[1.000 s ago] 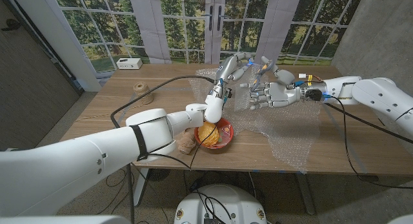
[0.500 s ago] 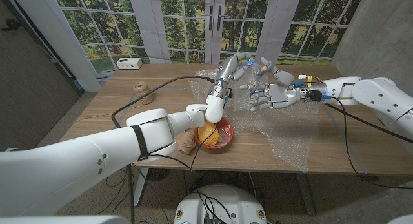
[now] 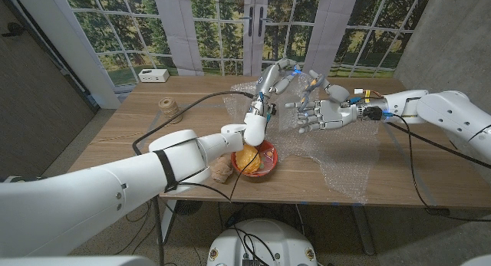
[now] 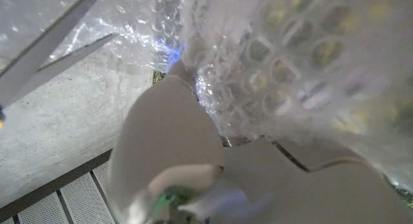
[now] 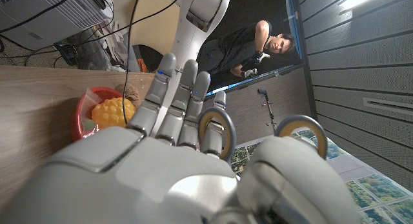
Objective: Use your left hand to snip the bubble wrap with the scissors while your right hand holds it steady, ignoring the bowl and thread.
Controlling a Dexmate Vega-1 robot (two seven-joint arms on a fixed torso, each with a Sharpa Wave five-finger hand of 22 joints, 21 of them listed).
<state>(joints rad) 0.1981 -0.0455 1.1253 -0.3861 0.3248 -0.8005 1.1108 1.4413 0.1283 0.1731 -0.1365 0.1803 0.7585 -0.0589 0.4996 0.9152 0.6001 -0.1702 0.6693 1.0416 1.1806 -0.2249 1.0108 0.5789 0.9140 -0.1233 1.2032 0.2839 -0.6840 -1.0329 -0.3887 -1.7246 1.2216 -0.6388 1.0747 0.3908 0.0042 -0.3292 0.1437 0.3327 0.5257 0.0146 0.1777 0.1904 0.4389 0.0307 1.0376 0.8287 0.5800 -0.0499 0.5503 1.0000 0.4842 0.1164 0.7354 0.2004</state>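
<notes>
Left hand point(image 3: 278, 77) is raised above the far middle of the table point(image 3: 138, 124) in the head view, fingers pinching the bubble wrap. Right hand point(image 3: 321, 111) stands just beside it, palm upright and fingers partly spread, thumb and a finger through the rings of the scissors, whose tips point toward the left hand. The bubble wrap spreads from the far middle of the table toward the near right edge. At the near edge, under the left forearm, sits the red bowl point(image 3: 265, 165) with a yellow item inside. A ball of thread point(image 3: 169, 109) stands toward the far left of the table, well apart from both hands, and a small white box point(image 3: 154, 75) lies near the far left corner.

Left wrist view: the back of the left hand point(image 4: 169, 143) is blurred; its grip cannot be judged here. Scissors blades point(image 4: 48, 56) stand parted in a narrow V, with bubble wrap point(image 4: 290, 75) bunched close against the hand.

Right wrist view: the right hand point(image 5: 187, 153) shows its fingers extended, with the bowl point(image 5: 90, 111) on the table point(image 5: 32, 114) beyond them and the left arm point(image 5: 197, 27) behind. A person point(image 5: 258, 46) stands in the background.
</notes>
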